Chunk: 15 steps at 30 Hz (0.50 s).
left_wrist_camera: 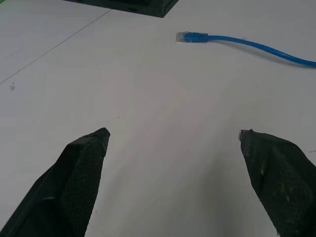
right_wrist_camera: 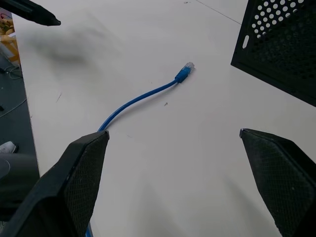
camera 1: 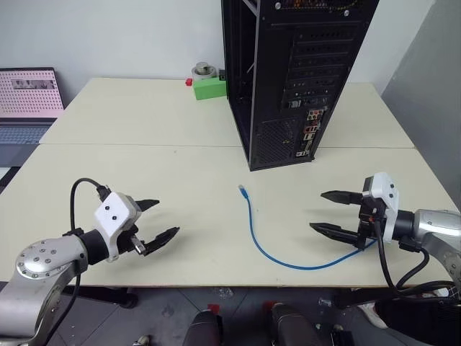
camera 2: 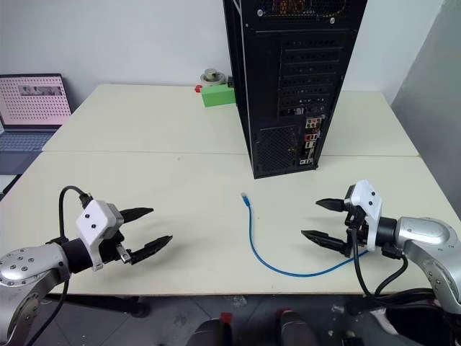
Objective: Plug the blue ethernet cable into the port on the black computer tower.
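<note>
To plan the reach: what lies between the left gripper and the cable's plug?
Only bare cream tabletop separates left gripper from blue ethernet cable, per left eye view.

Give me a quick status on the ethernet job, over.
Left claw and right claw open, empty. Blue ethernet cable loose on table, plug end toward black computer tower, unplugged. Nothing between plug and tower.

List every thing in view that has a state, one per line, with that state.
blue ethernet cable: lying loose on the table, unplugged, held by neither gripper.
cable plug: free on the table, in front of the tower.
black computer tower: upright, rear panel facing the robot.
left gripper: open, empty, above the table.
right gripper: open, empty, beside the cable.
laptop: open, screen lit.
</note>
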### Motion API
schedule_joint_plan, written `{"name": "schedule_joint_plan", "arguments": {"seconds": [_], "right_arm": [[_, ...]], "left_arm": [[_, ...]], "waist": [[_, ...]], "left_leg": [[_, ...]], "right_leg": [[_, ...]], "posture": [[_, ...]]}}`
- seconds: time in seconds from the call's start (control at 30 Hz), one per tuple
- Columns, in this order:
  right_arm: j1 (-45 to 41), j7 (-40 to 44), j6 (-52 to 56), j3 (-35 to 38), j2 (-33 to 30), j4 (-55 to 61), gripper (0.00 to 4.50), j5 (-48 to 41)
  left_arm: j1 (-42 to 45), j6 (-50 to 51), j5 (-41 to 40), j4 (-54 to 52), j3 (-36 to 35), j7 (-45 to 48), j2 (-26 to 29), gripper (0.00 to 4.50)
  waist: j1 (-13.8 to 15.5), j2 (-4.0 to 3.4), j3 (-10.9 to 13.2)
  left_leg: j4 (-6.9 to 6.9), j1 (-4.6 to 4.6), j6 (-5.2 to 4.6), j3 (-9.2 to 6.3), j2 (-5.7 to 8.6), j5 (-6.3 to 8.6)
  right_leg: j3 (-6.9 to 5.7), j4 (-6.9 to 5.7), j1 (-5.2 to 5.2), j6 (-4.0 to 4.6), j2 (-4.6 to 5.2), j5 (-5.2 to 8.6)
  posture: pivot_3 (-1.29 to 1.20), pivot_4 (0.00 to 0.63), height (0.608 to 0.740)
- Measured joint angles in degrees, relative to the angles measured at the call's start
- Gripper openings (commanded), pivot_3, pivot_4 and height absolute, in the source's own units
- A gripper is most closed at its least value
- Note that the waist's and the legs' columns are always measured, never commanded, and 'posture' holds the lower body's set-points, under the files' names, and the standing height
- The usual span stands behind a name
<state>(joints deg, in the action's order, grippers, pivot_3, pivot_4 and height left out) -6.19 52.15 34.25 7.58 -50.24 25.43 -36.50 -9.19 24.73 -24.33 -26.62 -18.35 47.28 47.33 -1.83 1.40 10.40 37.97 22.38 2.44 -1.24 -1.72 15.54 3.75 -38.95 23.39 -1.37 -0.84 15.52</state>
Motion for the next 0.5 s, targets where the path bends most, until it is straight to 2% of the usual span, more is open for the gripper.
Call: {"name": "schedule_joint_plan", "arguments": {"seconds": [0.5], "right_arm": [[-0.5,0.1,-0.1,-2.8,1.3,0.0,4.50,2.3]], "left_arm": [[-0.1,-0.2,0.5,-0.1,1.7,0.7,-0.3,4.47]], "waist": [[0.0,0.00,0.0]], "left_leg": [[0.00,-0.01,0.00,-0.01,0.00,0.00]], "right_leg": [[0.01,0.00,0.00,0.00,-0.01,0.00]], "posture": [[0.00,0.150,0.740]]}}
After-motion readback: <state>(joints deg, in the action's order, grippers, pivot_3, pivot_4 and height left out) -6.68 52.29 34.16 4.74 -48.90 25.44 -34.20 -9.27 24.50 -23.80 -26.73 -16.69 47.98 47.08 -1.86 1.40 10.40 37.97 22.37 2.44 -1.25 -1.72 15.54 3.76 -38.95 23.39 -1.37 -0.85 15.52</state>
